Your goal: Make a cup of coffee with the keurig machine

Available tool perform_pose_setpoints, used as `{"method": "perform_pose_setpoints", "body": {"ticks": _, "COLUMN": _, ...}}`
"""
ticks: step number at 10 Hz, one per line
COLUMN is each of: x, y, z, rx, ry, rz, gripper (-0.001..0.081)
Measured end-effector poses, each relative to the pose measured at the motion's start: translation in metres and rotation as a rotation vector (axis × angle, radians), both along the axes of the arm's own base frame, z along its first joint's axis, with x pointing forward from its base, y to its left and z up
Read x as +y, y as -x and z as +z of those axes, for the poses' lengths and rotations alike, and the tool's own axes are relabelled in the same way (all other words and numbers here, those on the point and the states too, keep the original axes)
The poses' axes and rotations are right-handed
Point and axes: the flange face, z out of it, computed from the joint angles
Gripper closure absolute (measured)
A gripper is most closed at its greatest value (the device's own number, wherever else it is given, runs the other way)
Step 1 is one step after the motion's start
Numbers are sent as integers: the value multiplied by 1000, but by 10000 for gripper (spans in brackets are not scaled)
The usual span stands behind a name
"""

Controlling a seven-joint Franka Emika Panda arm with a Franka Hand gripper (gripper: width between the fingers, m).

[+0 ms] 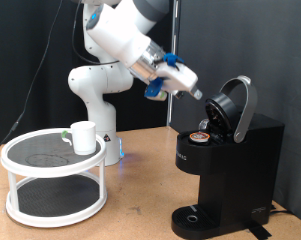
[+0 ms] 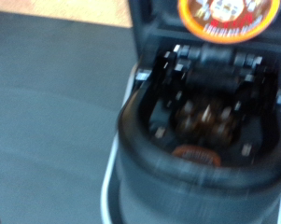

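Note:
The keurig machine (image 1: 230, 155) stands at the exterior view's right, black, with its rounded lid (image 1: 237, 105) swung up and open. A small pod (image 1: 200, 136) with a dark round top sits in the machine's holder. My gripper (image 1: 203, 98) hangs just left of the open lid, by its upper edge, and holds nothing that shows. The wrist view looks close into the lid's underside (image 2: 207, 117), with the pod's printed top (image 2: 224, 14) beyond it; my fingers do not show there. The white cup (image 1: 83, 137) stands on a round rack at the left, far from the gripper.
The white two-tier round rack (image 1: 52, 172) with dark mesh shelves stands on the wooden table at the exterior view's left. The robot's white base (image 1: 95, 95) is behind it. The machine's round drip tray (image 1: 195, 215) is at the bottom.

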Motion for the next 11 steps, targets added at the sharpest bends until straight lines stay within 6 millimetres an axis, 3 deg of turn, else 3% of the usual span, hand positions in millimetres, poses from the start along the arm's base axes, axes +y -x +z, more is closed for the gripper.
{"method": "perform_pose_setpoints", "body": {"ticks": 3, "x": -3, "y": 0, "z": 43, "rx": -19, "ry": -32, "rz": -13, "gripper": 72}}
{"method": "perform_pose_setpoints", "body": {"ticks": 5, "x": -4, "y": 0, "z": 59, "rx": -22, "ry": -42, "rz": -14, "gripper": 72}}
{"method": "perform_pose_setpoints", "body": {"ticks": 9, "x": -8, "y": 1, "z": 68, "rx": -19, "ry": -41, "rz": -5, "gripper": 72}}
{"method": "perform_pose_setpoints", "body": {"ticks": 11, "x": 3, "y": -3, "z": 71, "rx": -23, "ry": -95, "rz": -12, "gripper": 72}}
